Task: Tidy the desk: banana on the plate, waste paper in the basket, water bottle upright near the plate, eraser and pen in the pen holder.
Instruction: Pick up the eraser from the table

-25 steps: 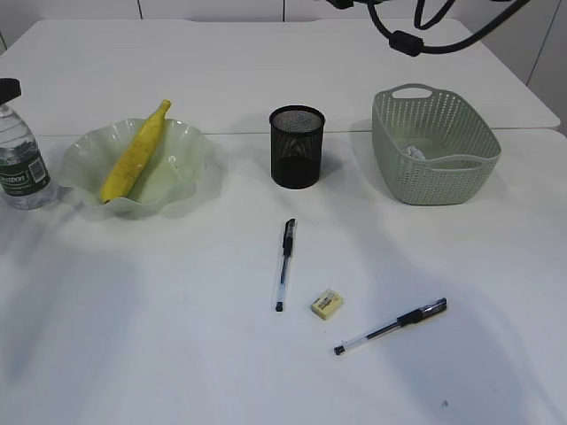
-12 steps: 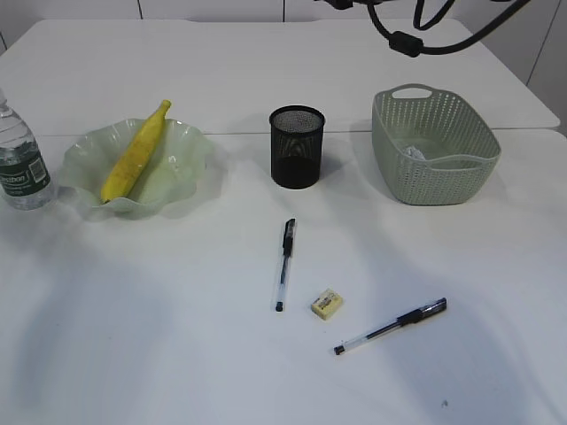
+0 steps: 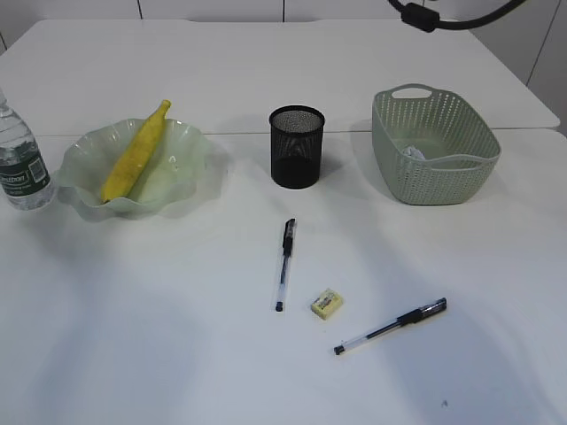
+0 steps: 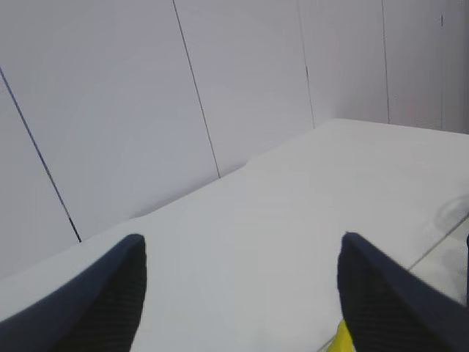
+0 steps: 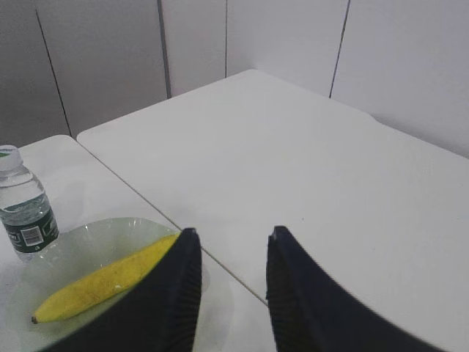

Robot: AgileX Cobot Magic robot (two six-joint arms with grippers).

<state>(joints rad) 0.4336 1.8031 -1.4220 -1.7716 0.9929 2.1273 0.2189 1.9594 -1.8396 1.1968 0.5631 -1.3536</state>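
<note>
Banana (image 3: 135, 161) plated, bottle (image 3: 19, 161) upright, paper binned. My left gripper (image 4: 238, 290) spread wide, right gripper (image 5: 227, 286) part-open, both empty, raised. Next: drop to eraser (image 3: 327, 304) below-ahead, then pens.

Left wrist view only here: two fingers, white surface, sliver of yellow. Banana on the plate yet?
Observer: Yes, the banana lies in the green plate.
Operator: What's loose?
Observer: Two pens and the eraser lie in front of the pen holder, none inside it.
Operator: Other side busy?
Observer: No, the right hand is open and empty.
</note>
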